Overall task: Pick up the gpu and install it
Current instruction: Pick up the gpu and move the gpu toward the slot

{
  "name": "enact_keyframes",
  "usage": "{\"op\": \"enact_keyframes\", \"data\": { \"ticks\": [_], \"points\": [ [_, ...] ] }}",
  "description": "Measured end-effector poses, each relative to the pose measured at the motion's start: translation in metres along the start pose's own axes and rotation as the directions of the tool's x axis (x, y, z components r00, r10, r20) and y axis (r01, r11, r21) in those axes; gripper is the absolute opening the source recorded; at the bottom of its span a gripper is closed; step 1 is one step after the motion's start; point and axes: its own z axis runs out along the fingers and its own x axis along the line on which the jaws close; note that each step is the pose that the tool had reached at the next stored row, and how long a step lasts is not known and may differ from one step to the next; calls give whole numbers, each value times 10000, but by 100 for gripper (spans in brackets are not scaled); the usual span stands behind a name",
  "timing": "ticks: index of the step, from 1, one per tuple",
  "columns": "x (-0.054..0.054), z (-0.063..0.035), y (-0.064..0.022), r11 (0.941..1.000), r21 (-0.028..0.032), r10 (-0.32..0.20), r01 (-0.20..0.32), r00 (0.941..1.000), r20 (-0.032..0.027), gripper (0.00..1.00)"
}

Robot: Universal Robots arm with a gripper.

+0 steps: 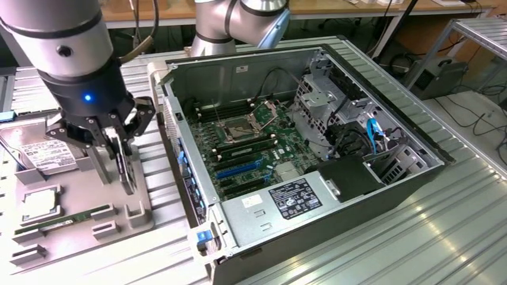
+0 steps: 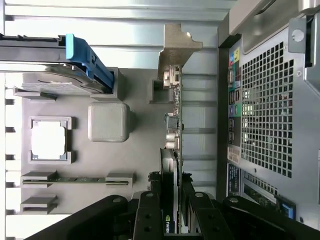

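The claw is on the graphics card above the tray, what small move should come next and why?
Probably a short straight lift. The claw looks closed on the gpu, which hangs on edge above the grey tray beside the open computer case. Rising straight should help the card clear the side of the case.

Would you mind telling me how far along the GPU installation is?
Done: the gripper is at the tray, closed on the gpu. In hand: the card hangs upright above the tray, lifted clear of its holders. Left: the install itself; the blue slot in the open case holds no card.
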Motion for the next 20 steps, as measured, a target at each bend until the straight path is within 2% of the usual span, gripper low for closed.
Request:
{"op": "enact_keyframes", "data": {
  "ticks": [4, 6, 9, 13, 15, 18, 20],
  "points": [
    [-34, -182, -7, 10000, -15, -40, 40, 10000, -19, 26],
    [-69, -317, -11, 10000, -30, -73, 73, 10000, -35, 26],
    [-131, -470, -16, 9999, -49, -113, 113, 9999, -60, 26],
    [-253, -669, -21, 9999, -81, -135, 134, 9998, -129, 26],
    [-337, -776, -26, 9999, -88, -135, 133, 9997, -197, 26],
    [-465, -874, -36, 9999, -95, -127, 124, 9995, -305, 26],
    [-591, -913, -49, 9999, -95, -120, 116, 9990, -428, 26]
  ]
}}
